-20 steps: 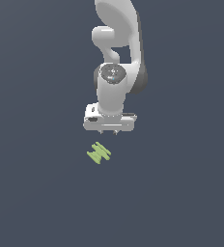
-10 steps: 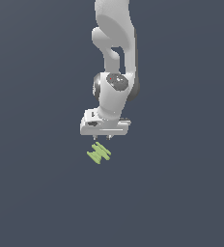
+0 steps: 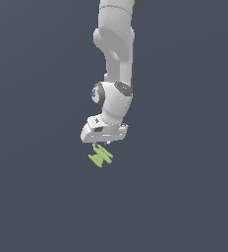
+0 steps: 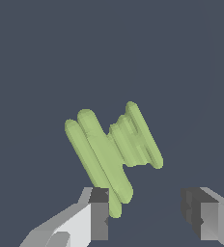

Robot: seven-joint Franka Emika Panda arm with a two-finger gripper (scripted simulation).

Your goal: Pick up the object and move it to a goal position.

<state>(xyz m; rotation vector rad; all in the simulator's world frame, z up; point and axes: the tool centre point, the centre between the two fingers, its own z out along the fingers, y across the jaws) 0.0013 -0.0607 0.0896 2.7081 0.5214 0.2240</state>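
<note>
In the exterior view, the arm reaches down from the top of the picture and its gripper [image 3: 101, 144] hangs just above the object [image 3: 100, 156], a small light-green ridged zigzag piece lying on the plain dark desk [image 3: 32, 197]. No desk edge or corner shows here, so the object can only be placed as roughly mid-desk, slightly toward the exterior view's left of the arm's column. The fingertips look very near the piece's upper ridges; whether they touch cannot be told from this angle.

In the wrist view, the gripper [image 4: 145, 217] stands with its fingers [image 4: 99, 214] apart, nothing between them. The object [image 4: 111, 152] lies ahead of the gap, skewed to the line between the fingers, with one long ridge end running just in front of one fingertip.

The step in hand appears to be the final descent before grasping. Doing it well likely calls for shifting so the piece's narrow waist sits midway between the fingers, perhaps turning the wrist to square up with the ridges, then lowering without pressing that fingertip onto the ridge.

The desk around is bare in both views, so lifting and carrying away should meet no obstacle; no goal marker is visible.
</note>
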